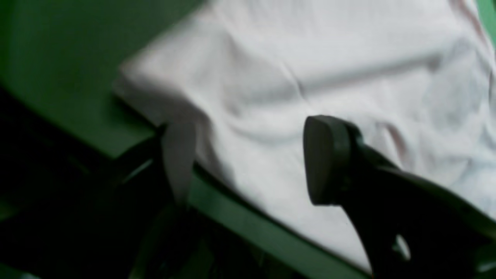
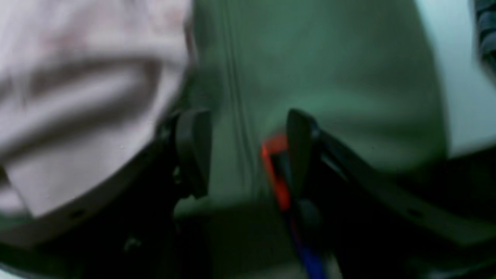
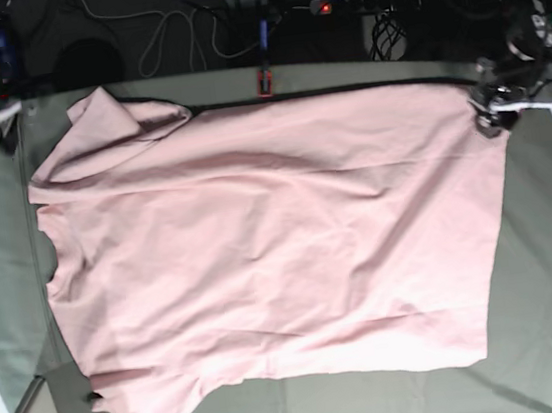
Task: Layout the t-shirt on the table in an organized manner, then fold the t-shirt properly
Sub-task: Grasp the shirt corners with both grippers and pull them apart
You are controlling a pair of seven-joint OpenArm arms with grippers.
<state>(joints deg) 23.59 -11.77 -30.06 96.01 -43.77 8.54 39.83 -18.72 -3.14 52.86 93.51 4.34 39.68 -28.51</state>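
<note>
One t-shirt [image 3: 271,247] lies spread flat across the desk [image 3: 545,264], reaching its far edge. Two end effectors: the left [image 1: 248,162] gapes over a shirt corner, the right [image 2: 248,155] gapes empty.

T-shirt [image 3: 271,247]: plain pale pink, no print showing on upward side, soft grey shadows in creases. Table [image 3: 541,234] cloth: muted grey-green. Clamp [image 3: 264,82] at far edge: red-orange; another clamp [image 2: 276,174], red with blue below. Gripper fingers [image 1: 323,159]: matte black.
</note>
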